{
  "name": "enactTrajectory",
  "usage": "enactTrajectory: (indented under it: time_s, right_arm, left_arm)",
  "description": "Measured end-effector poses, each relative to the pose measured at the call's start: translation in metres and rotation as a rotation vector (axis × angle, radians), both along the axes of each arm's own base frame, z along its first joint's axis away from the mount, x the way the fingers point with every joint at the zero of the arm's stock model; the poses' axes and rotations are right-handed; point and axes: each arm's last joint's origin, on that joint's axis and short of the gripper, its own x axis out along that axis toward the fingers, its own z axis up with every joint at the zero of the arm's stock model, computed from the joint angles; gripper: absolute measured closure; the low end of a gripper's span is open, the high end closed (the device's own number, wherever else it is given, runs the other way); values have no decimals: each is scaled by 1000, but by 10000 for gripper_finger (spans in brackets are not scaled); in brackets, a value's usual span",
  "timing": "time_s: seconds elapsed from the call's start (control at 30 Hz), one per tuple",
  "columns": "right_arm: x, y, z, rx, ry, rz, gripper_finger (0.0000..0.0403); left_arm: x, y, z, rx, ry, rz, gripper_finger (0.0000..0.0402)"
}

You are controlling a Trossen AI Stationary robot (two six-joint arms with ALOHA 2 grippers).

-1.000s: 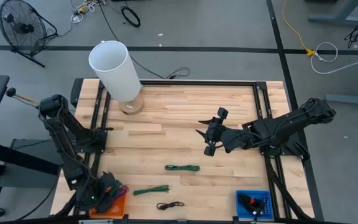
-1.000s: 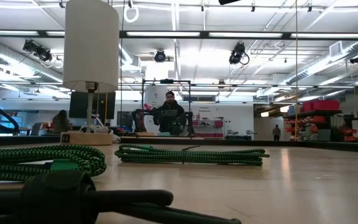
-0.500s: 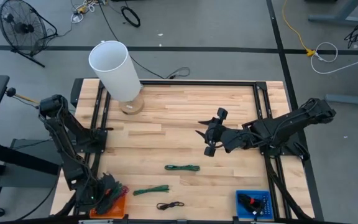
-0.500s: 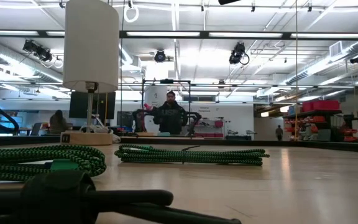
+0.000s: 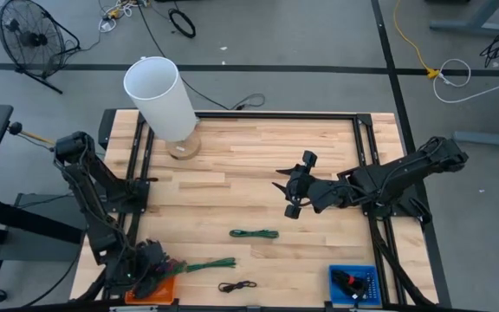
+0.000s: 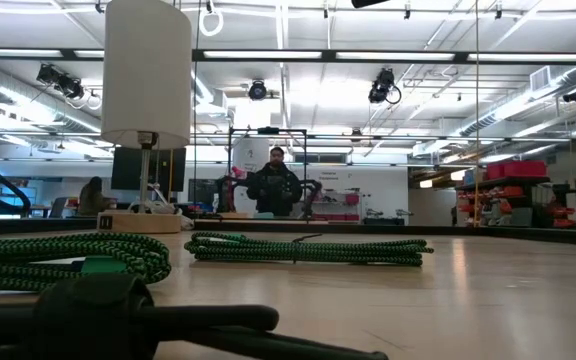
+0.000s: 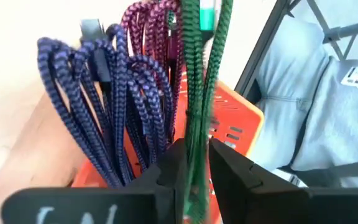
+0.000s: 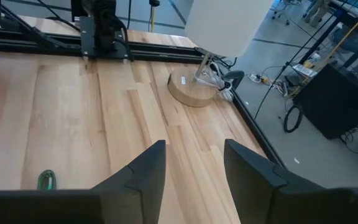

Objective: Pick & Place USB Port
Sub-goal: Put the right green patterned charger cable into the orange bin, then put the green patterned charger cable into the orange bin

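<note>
My left gripper [image 5: 152, 263] [image 7: 194, 158] sits at the table's near-left corner over the orange tray [image 5: 161, 291] [image 7: 244, 121], shut on a green braided cable [image 5: 208, 263] [image 7: 199, 68]. Blue cables [image 7: 95, 106] and magenta cables [image 7: 151, 37] lie coiled in that tray. A second green cable [image 5: 254, 233] [image 6: 308, 248] lies coiled on the table's middle, and a thin black cable [image 5: 236, 286] lies near the near edge. My right gripper [image 5: 297, 184] [image 8: 194, 158] hovers open over the table's right-centre, touching nothing. My left gripper pinches the green cable between its two fingers. The fingers lie across the cable. The rest of the cable [image 5: 215, 263] hangs over the tray, and a third green cable lies on the table to the right.
A white lamp [image 5: 161, 95] [image 6: 146, 75] on a round wooden base [image 5: 183, 147] stands at the far left. A blue bin [image 5: 353, 284] sits at the near right corner. Black frame rails [image 5: 137, 173] run along the table's sides. A person stands in the room behind [image 6: 273, 185].
My left gripper has shifted slightly to the right over the tray. The green cable in its fingers has moved along with it. The green cables on the table have stayed where they were.
</note>
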Motion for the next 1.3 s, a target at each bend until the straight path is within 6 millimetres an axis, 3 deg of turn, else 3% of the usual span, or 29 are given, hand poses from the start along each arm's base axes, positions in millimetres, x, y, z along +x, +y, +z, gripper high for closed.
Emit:
enactTrajectory:
  time_s: [0.1,0.33,0.53,0.77,0.9,1.1,1.3]
  right_arm:
    - [0,0,0,8,3,13,239]
    - [0,1,-1,19,17,36,239]
    - [0,1,-1,27,19,40,239]
    - [0,1,-3,33,18,35,239]
    - [1,1,-17,20,20,40,239]
    - [2,-4,-44,19,21,25,239]
    - [5,-6,-43,36,-30,17,239]
  left_arm:
    - [-1,1,-1,-11,35,30,328]
    - [-16,9,-8,34,302,84,328]
    - [-10,2,-4,-13,143,56,328]
    - [-7,-4,-1,-68,108,27,328]
    - [-7,-3,1,-54,76,6,328]
    - [5,5,6,-14,-14,-3,328]
    - [30,25,18,38,-122,-6,328]
